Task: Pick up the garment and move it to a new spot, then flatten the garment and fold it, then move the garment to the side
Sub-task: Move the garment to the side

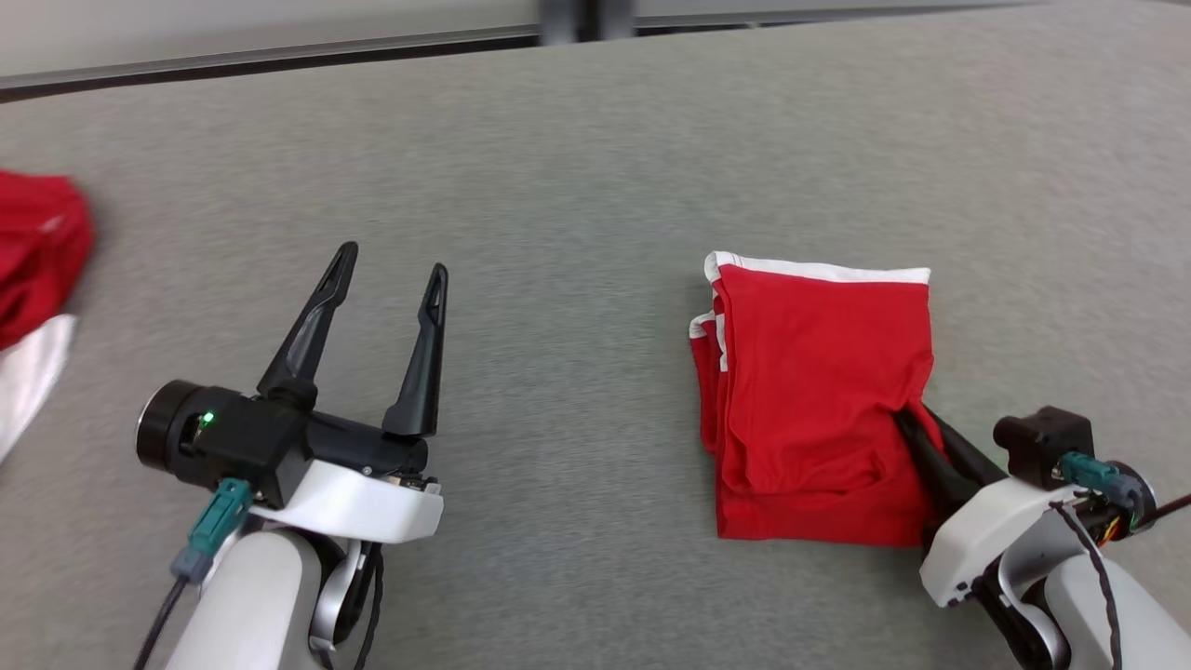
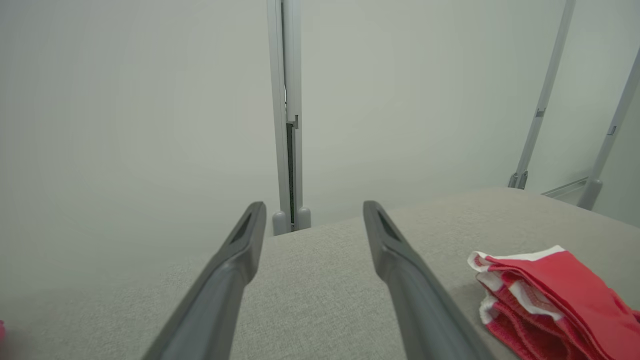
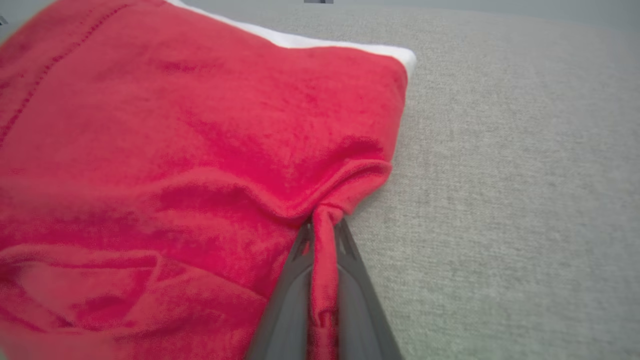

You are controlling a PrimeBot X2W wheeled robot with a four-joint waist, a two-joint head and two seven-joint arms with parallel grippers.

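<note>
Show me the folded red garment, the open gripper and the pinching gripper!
folded red garment (image 1: pixel 819 391), head view, middle of its top layer.
left gripper (image 1: pixel 393 259), head view, midway between its spread fingertips.
right gripper (image 3: pixel 325 227), right wrist view, between fingertips pinching the garment.

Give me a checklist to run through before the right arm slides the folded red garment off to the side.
1. Grip: right gripper shut on the garment at its right edge: ok.
2. Fold: garment lies in a compact stack: ok.
3. Pinch holds every layer: cannot tell.
4. Free arm: left gripper open, apart from the garment: ok.
5. The other red cloth at the left edge of the table lies well apart from the garment: ok.
</note>
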